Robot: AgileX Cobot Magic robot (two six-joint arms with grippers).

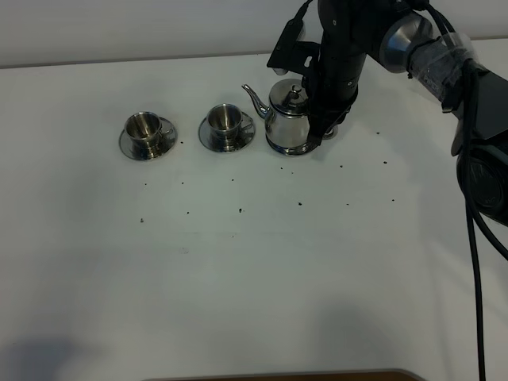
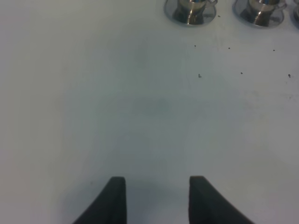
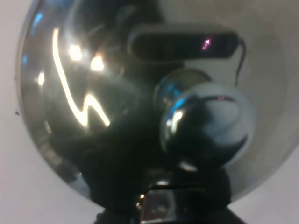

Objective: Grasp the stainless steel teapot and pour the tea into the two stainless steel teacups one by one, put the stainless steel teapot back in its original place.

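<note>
The stainless steel teapot [image 1: 286,119] stands upright at the back of the white table, spout toward the cups. A thin steel rim, the round dish [image 1: 279,150], shows under its base. My right gripper [image 1: 323,131] reaches down at the pot's handle side. In the right wrist view the lid and knob [image 3: 205,126] fill the frame, and the dark fingers stand close on both sides of the shiny handle [image 3: 158,205]. Two teacups on saucers stand left of the pot: the far one [image 1: 146,132] and the near one [image 1: 227,123]. My left gripper [image 2: 157,191] is open and empty over bare table.
Small dark specks [image 1: 240,210] lie scattered on the table [image 1: 254,278] in front of the cups and pot. Both cups also show at the edge of the left wrist view [image 2: 190,9]. The right arm's cables [image 1: 476,238] hang at the right edge.
</note>
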